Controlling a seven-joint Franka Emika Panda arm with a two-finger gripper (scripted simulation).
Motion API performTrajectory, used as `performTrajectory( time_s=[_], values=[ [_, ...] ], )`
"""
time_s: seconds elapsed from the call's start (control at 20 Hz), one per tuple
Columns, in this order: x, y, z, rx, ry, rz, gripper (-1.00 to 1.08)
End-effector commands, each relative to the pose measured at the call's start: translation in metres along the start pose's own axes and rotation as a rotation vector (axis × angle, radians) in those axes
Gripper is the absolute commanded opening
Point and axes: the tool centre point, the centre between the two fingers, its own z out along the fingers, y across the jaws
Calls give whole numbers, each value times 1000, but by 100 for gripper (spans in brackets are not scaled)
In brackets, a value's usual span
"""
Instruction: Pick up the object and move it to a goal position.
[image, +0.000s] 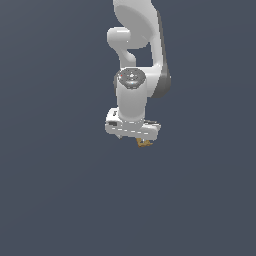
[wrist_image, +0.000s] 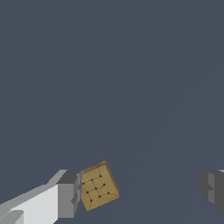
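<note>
A flat, dark slate-blue ground fills both views, with no edges or markings on it; in the exterior view the white arm (image: 135, 60) hangs down from the top of the frame, its hand pointing downward near the centre. The gripper (wrist_image: 142, 192) is spread wide in the wrist view; one grey-tipped finger (wrist_image: 68, 194) stands at one side and the other finger (wrist_image: 213, 188) is well apart at the opposite edge. The object (wrist_image: 99, 186), a small tan-brown block with dark dots and lines on its face, sits tilted and just beside the first finger, seemingly touching its pad; the other finger is clear of it. In the exterior view only a small tan sliver of the block shows beneath the hand.
</note>
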Motion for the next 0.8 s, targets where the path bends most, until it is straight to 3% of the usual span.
performTrajectory(
  time_s=[0.0,0.75],
  values=[
    [-4,-4,5,1,0,51,100],
    [-31,-27,36,3,1,415,100]
  ],
)
